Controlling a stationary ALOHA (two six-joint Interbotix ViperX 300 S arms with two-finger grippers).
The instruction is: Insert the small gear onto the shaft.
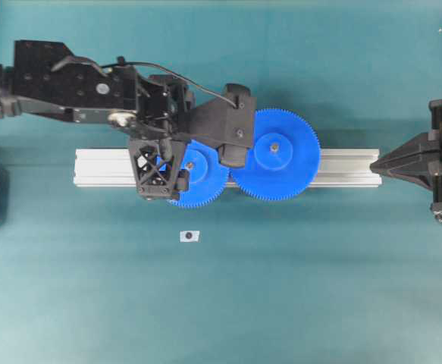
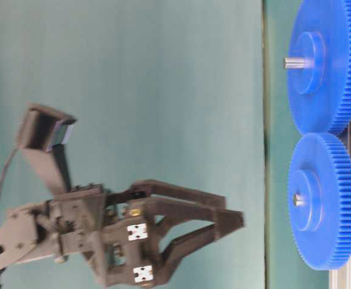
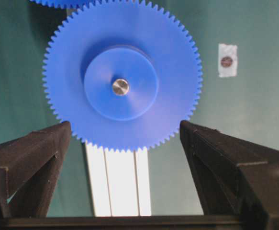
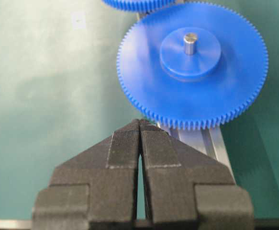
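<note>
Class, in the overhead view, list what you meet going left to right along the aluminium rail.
Left gripper → small gear → large gear → bare rail end → right gripper.

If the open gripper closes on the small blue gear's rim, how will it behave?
The small gear looks like solid moulded plastic, so it is probably stiff and light. Its fine teeth may give the left gripper some bite. Set on edge, the round disc would likely roll.
</note>
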